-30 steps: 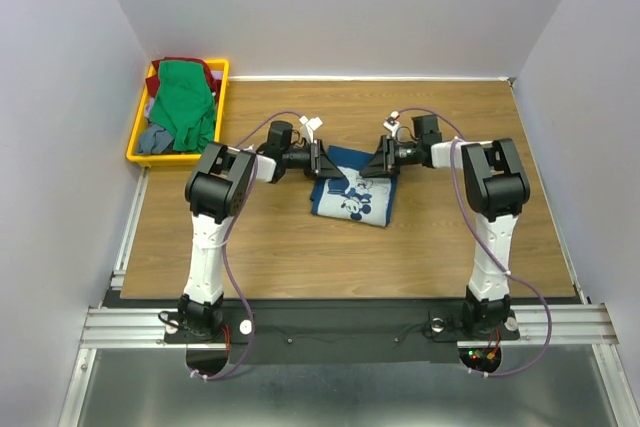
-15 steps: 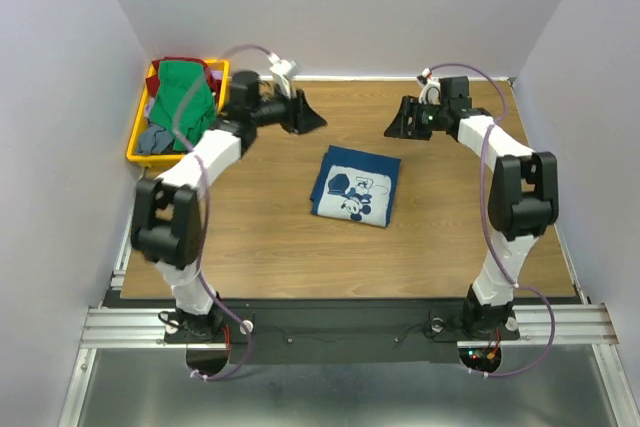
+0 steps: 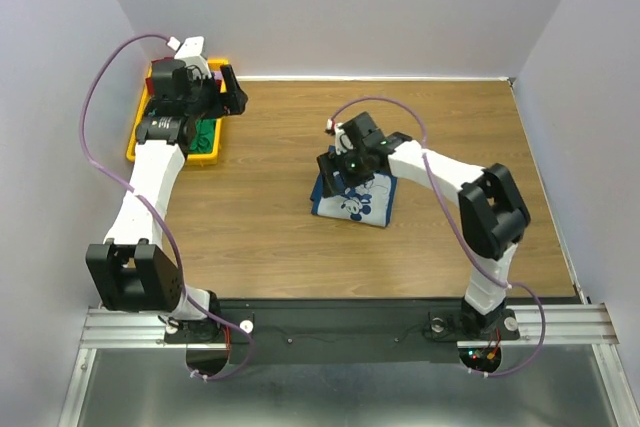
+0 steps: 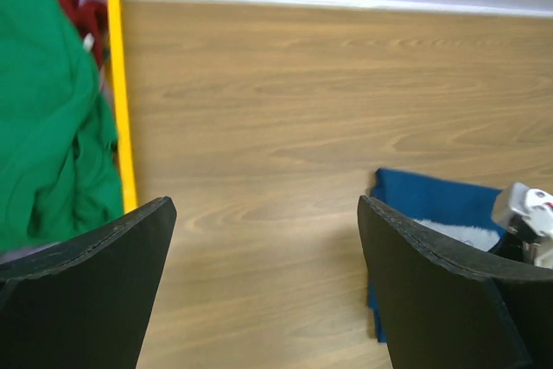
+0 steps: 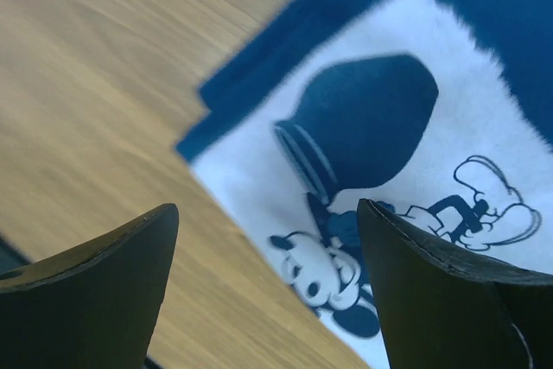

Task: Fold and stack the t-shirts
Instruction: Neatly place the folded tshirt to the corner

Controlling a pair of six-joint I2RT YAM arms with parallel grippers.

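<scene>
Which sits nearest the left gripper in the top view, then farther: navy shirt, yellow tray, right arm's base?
1. yellow tray, back left, beside the left gripper.
2. navy shirt, table centre.
3. right arm's base, near right edge.

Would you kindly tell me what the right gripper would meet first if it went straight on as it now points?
Most likely the folded navy t-shirt: the right gripper points down at its white print, fingers open, nothing in between; its height is unclear.
</scene>
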